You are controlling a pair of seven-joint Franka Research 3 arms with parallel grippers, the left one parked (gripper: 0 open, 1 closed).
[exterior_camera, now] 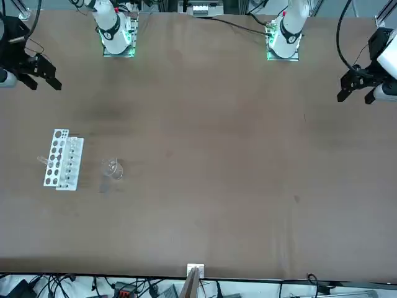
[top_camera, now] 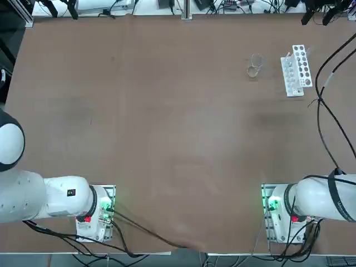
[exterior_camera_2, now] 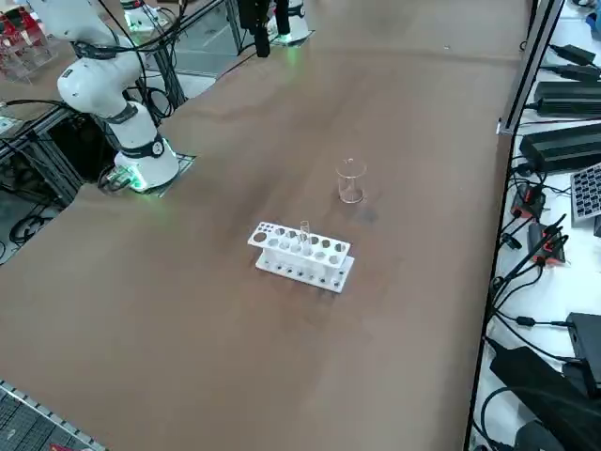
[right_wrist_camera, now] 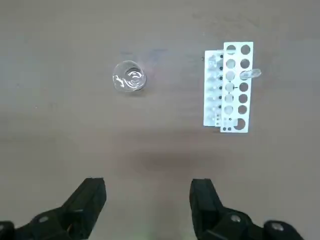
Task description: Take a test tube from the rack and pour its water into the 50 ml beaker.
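The test tube is standing in a hole of the white rack, its top poking above the holes. The 50 ml beaker is standing upright beside the rack, apart from it, with bare brown table showing between them and around both; neither is sitting at the table's edge. The tube is looking thin, clear and colourless. The right gripper is hovering over the table, its two black fingers spreading wide, holding and touching nothing.

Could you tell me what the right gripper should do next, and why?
Probably move the open right gripper over the clear glass test tube, since it still stands in the white plastic rack, with nothing between the fingers.
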